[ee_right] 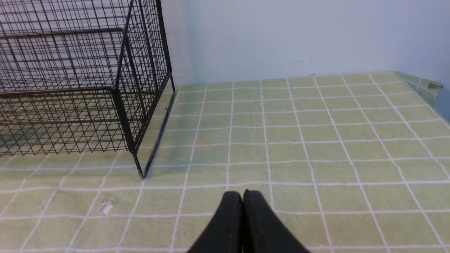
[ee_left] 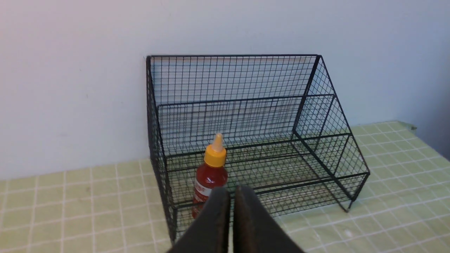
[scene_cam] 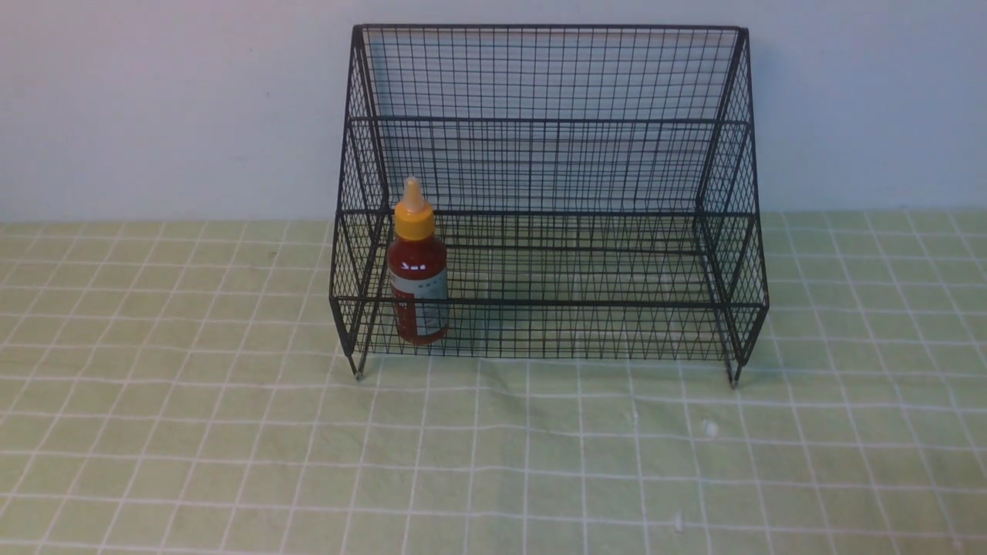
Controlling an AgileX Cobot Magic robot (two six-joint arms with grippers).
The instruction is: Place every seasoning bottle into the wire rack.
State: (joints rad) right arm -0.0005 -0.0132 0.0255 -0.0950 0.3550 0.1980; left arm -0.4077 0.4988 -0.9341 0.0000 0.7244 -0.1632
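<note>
The seasoning bottle (scene_cam: pixel 417 270), dark red with a yellow-orange nozzle cap and a white-grey label, stands upright in the lower tier of the black wire rack (scene_cam: pixel 547 123), at its left end. It also shows in the left wrist view (ee_left: pixel 211 172), inside the rack (ee_left: pixel 246 80). My left gripper (ee_left: pixel 232 191) is shut and empty, held back from the rack's front, apart from the bottle. My right gripper (ee_right: pixel 242 195) is shut and empty over the cloth, off the rack's right end (ee_right: pixel 140 88). Neither gripper shows in the front view.
A green cloth with a white grid (scene_cam: pixel 540 462) covers the table. A pale wall (scene_cam: pixel 154 100) stands right behind the rack. The table's right corner (ee_right: pixel 429 86) shows in the right wrist view. A small white scrap (ee_right: pixel 105 208) lies on the cloth.
</note>
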